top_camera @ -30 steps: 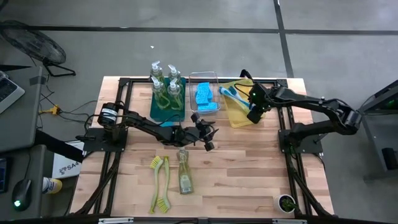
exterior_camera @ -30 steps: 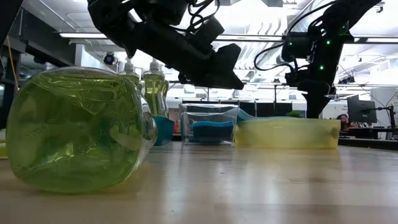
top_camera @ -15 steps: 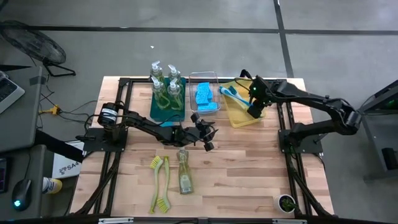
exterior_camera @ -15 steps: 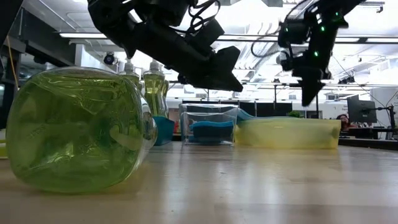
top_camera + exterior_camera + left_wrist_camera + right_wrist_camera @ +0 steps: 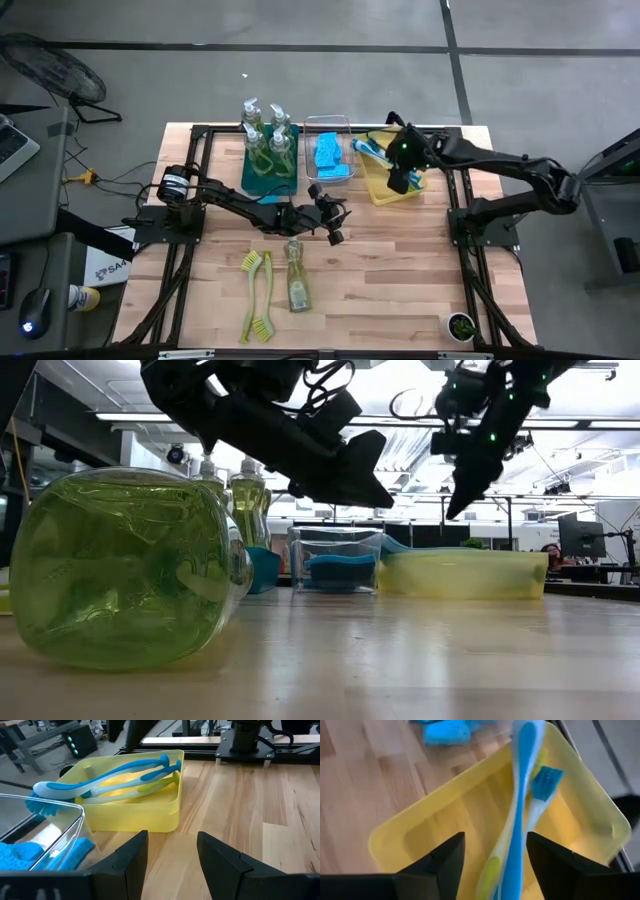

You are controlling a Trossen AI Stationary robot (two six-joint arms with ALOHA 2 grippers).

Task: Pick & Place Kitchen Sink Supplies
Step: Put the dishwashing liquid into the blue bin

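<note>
**Left arm nearest the lying soap bottle**

The left gripper hangs empty, fingers apart, mid-table; the soap bottle lies just nearer the front edge and slightly left, long axis running near-to-far; two green dish brushes lie left of it; the right gripper, fingers parted and holding nothing, hovers over the far yellow bin of brushes.

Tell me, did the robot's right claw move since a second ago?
Yes. Seen from above, the right gripper has slid toward the table's left, across the yellow bin, closer to the clear bin. In the low view it has also risen above the yellow bin.
</note>
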